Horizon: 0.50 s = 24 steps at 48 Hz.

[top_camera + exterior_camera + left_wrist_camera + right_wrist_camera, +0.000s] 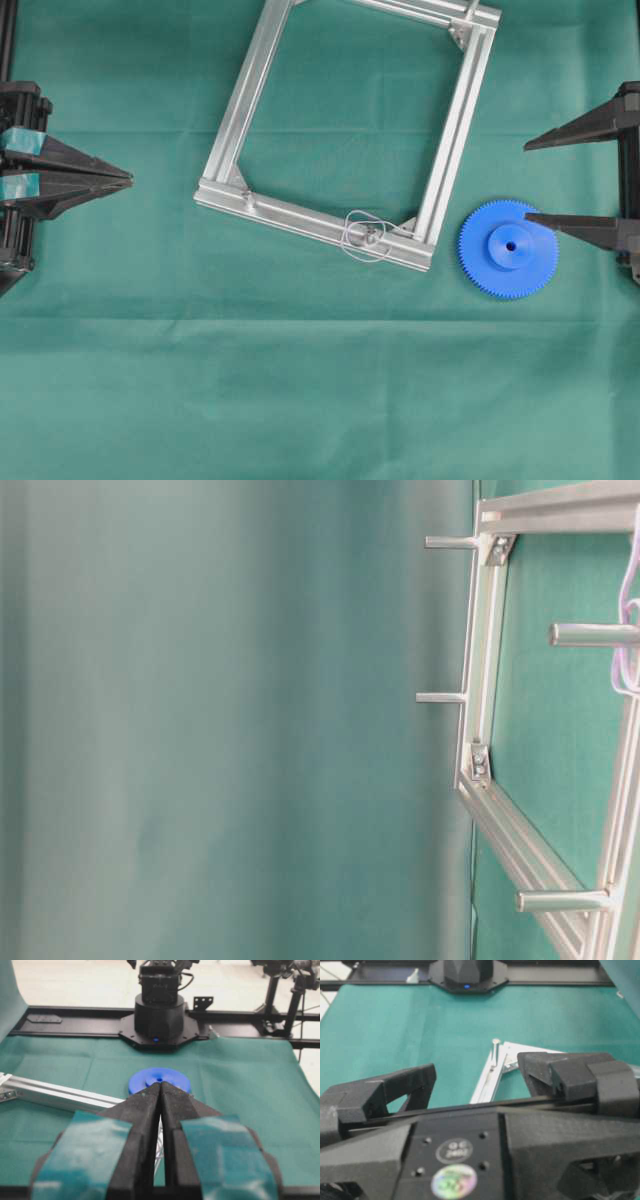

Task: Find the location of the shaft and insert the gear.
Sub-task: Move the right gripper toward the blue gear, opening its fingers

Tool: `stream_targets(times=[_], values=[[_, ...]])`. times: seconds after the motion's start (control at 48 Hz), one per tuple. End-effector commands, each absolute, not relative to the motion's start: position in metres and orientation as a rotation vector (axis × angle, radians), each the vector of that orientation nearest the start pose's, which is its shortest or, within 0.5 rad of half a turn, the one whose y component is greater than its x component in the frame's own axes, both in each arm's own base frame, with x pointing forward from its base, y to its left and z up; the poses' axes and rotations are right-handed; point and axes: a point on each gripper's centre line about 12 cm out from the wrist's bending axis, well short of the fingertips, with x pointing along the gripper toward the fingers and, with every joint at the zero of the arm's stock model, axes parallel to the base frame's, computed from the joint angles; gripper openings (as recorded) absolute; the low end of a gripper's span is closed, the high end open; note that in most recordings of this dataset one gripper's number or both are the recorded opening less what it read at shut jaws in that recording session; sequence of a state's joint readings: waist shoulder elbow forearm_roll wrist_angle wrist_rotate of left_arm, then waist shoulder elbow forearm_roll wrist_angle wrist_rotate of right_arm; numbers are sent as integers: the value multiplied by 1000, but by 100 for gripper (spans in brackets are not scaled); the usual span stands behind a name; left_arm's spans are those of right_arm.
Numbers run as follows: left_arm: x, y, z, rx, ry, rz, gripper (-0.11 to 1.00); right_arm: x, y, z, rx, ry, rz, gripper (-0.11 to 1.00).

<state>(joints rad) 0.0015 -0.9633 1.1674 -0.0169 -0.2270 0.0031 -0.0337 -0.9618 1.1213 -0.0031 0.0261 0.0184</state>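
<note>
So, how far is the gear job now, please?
Done: nothing visible yet. The gear lies flat on the cloth, right of the frame. In hand: nothing is held; the right gripper is open, with one finger over the gear, and the left gripper is shut. Left: grasp the gear and seat it on the shaft.

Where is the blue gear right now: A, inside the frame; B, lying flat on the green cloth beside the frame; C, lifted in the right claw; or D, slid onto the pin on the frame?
B: the gear lies flat on the green cloth just outside the frame, with the right claw spread open, one finger over the gear's edge.
</note>
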Motion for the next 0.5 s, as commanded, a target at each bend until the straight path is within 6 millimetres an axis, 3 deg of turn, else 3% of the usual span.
stream_targets(times=[0.0, 0.25, 0.479], values=[[203, 1, 298, -15, -43, 8, 3, 202, -7, 289, 21, 155, -38, 92], [203, 1, 298, -16, -43, 7, 3, 202, -7, 288, 38, 167, -40, 91], [203, 1, 298, -19, -40, 8, 3, 200, -8, 280, 86, 284, -50, 91]])
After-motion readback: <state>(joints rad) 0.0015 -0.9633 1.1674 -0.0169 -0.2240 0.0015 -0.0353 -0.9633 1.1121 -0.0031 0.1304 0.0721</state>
